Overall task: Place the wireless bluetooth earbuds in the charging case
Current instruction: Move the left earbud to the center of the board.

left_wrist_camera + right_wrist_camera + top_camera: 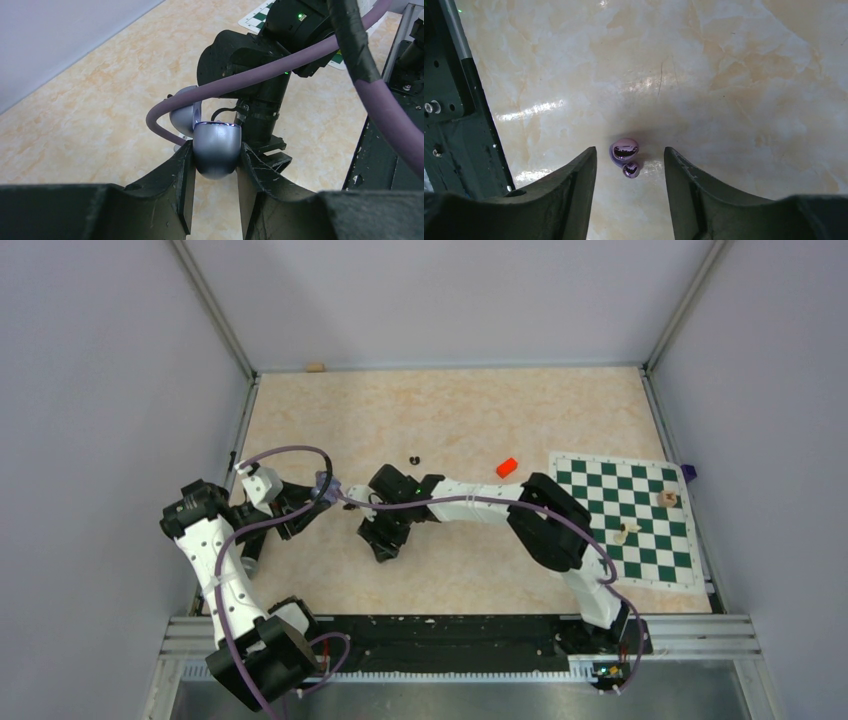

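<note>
My left gripper [215, 156] is shut on the lilac-grey charging case [216, 149], held well above the table with its lid [184, 114] tipped open to the back left. In the top view the case [328, 487] sits at the left gripper [318, 496], left of centre. My right gripper [630, 161] points down at the table with its jaws open. A shiny lilac earbud [625, 152] lies on the table between its fingertips and touches neither. In the top view the right gripper [384, 543] hides that bud. Tiny black earbuds [414, 458] lie farther back.
A small red block [507, 467] lies right of the black buds. A green-and-white chessboard mat [600, 502] with a few pale pieces covers the right side. The left arm's purple cable [250, 70] loops over the case. The right arm's wrist [250, 55] stands close to the right of it.
</note>
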Controlling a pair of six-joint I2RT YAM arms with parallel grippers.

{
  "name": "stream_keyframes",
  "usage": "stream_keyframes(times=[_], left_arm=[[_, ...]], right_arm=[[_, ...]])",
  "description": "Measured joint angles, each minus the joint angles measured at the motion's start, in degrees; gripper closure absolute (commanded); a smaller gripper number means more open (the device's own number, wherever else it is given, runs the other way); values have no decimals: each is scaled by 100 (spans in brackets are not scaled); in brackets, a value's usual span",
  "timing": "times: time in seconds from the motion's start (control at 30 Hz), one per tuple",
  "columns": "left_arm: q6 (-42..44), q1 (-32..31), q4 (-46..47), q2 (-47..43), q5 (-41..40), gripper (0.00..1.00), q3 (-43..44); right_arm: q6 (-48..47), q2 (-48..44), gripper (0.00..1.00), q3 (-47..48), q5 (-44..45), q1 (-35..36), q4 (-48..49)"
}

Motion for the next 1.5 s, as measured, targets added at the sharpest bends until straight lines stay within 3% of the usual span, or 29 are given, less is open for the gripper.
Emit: stream_keyframes(times=[0.27, 0.63, 0.87, 1.17, 1.3, 1.4, 1.5], left_arm=[[0, 0, 0, 0, 0, 100, -2], [0, 0, 2, 0, 0, 100, -2], [-2, -2, 2, 2, -70, 100, -4], [4, 9, 7, 2, 4, 100, -4], [17, 9, 7, 2, 11, 100, -4], [59, 9, 7, 4, 72, 100, -9], [166, -37, 7, 61, 136, 100, -13]], right_arm=[[20, 83, 70, 35, 122, 63, 66], [20, 109, 82, 63, 273, -20, 72], [-129, 4, 82, 44, 385, -649, 111], [-192, -317, 81, -251, 732, -1956, 70], [-284, -450, 79, -450, 850, -2162, 68], [-356, -501, 74, -621, 866, -2138, 70], [-398, -546, 58, -695, 866, -2131, 98]])
